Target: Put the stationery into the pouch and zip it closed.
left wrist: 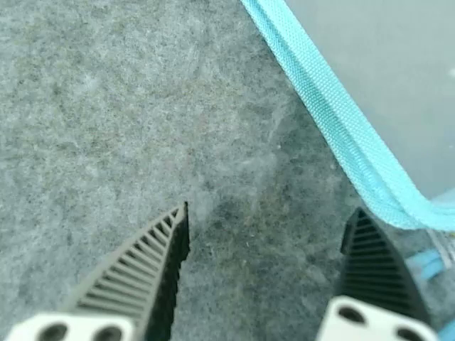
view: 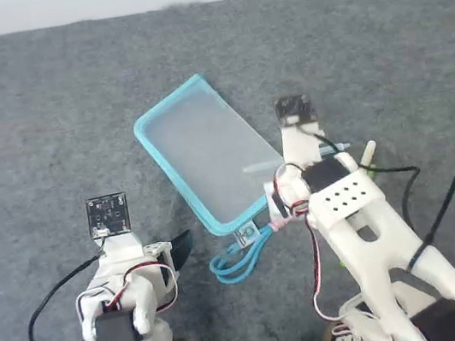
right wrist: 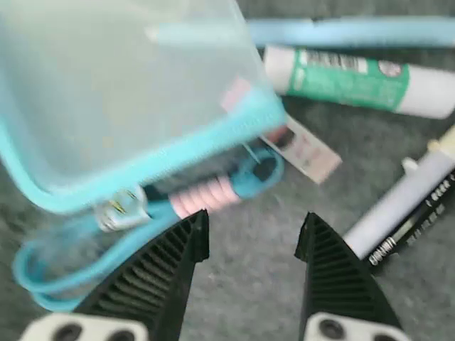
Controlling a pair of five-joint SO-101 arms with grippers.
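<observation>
Right end effector is released (nothing between its jaws), just beside the zip-pull corner of the translucent rectangular pouch with turquoise trim. Left end effector, likewise released, hovers near the pouch's edge. Green-labelled white glue stick and black-and-white marker lie on the grey felt worktop beside the pouch.

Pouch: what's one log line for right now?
pouch flat on table | glue stick and marker outside it | left gripper jaws open | right gripper jaws open

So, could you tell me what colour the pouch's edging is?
The edging is turquoise blue, clearest in the left wrist view.
</observation>
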